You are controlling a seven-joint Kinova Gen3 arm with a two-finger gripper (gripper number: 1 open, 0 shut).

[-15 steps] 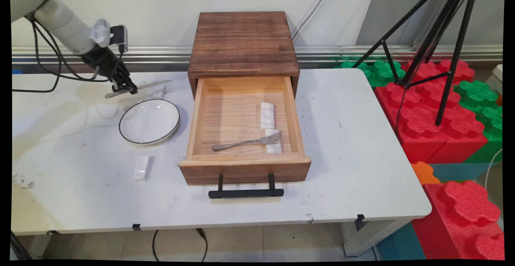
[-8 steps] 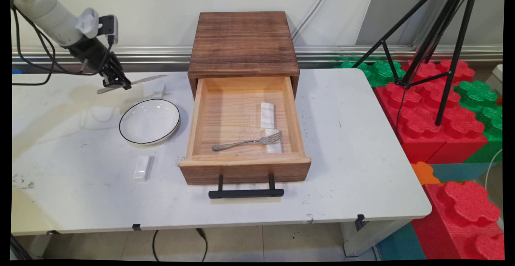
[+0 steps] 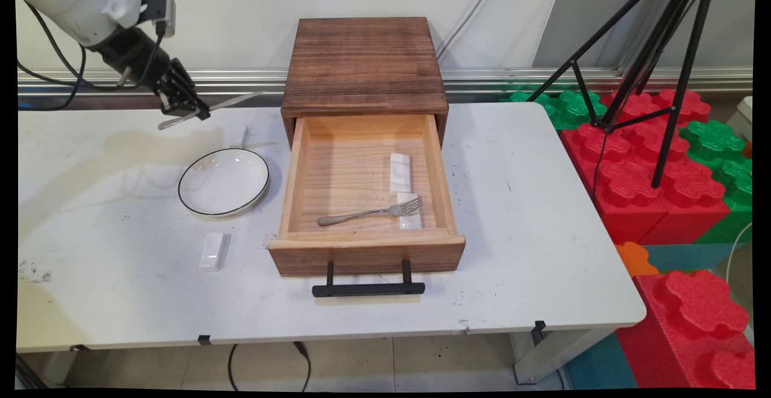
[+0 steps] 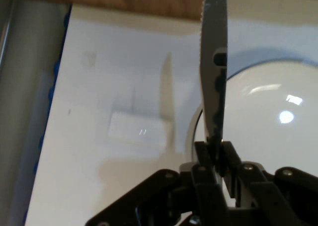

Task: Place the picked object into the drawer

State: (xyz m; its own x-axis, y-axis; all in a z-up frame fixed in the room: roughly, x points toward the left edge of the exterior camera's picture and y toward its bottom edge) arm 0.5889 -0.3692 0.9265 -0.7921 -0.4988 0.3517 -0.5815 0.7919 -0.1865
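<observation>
— Gripping what?
— The gripper pinches a table knife above the worktop's far-left corner, near the white plate and open wooden drawer.

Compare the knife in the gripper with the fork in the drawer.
The knife is held clear of the table by the gripper, shut on its handle; the fork lies flat inside the open drawer. The knife ends in a serrated blade, the fork in tines. The fork's tines rest on a white block; the knife touches nothing but the gripper. Both are silver metal cutlery.
</observation>
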